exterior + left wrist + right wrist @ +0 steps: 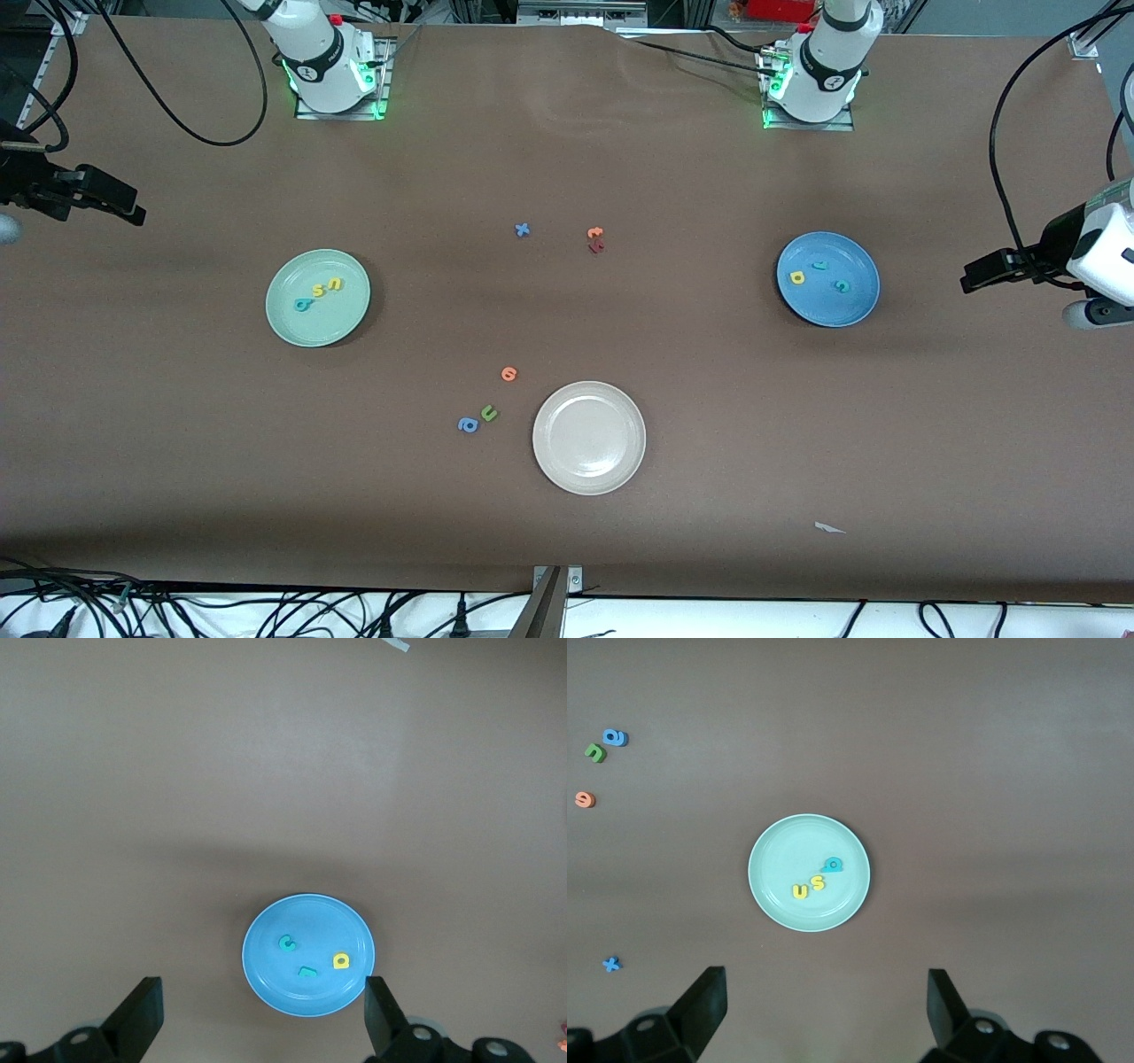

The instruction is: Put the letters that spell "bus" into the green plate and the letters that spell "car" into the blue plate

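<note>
Front view shows all six letters sorted: teal b [303, 304], yellow s [318, 291] and yellow u [334, 283] on the green plate [292, 328]; c [841, 285], r [819, 265] and a [796, 277] on the blue plate [855, 310]. Right gripper [137, 213] hangs spread at the green plate's ten o'clock, left gripper [966, 283] spread at the blue plate's three o'clock, both empty. The r is hard to read.

green plate [341, 326]: pale mint
blue plate [855, 306]: medium blue
third plate [589, 437]: cream-white
counter [709, 425]: plain brown

White arms; black grippers; green-lit bases
</note>
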You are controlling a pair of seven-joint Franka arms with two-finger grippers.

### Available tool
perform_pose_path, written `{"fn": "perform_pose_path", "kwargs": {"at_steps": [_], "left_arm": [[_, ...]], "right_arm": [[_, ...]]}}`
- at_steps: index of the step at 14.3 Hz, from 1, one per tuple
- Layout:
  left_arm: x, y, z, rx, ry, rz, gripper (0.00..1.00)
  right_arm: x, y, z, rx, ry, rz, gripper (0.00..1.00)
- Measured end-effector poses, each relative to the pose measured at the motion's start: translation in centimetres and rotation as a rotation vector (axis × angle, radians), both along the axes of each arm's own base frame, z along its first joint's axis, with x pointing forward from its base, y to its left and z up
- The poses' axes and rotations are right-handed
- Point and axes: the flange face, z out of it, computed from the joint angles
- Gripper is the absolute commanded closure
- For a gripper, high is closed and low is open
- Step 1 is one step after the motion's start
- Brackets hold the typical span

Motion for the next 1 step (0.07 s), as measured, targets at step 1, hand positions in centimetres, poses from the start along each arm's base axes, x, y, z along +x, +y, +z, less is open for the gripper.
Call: {"fn": "perform_pose_path", "kwargs": {"at_steps": [1], "left_arm": [[0.01,-0.1,0.04,-0.002,-0.001,-0.001,0.0]], "right_arm": [[0.0,0.0,0.0,0.0,0.0,0.0,0.0]]}}
